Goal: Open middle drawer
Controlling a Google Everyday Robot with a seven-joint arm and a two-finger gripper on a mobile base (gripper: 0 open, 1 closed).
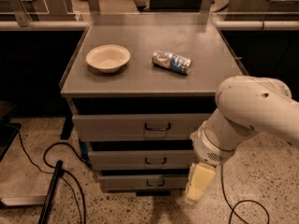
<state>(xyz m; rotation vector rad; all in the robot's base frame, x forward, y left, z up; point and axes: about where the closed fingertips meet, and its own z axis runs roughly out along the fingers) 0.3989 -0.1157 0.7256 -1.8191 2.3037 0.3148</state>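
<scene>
middle drawer (117,160) crosswise, handle (155,161) facing camera, end effector (196,192) beside right end

1 camera view, set high in front of a grey drawer cabinet (140,80) and tilted steeply down, facing its front. It is near enough that the cabinet fills the centre of the frame, with the top surface and all 3 drawer fronts showing. The white arm (247,111) enters from the right edge, close to the lens, and the gripper (195,194) hangs low, right of centre. The middle drawer (121,160) front lies just left of the jaws and slightly higher. The bowl (108,58) and crushed can (172,61) lie well above and beyond them. Speckled floor (261,181) lies beneath the jaws.
</scene>
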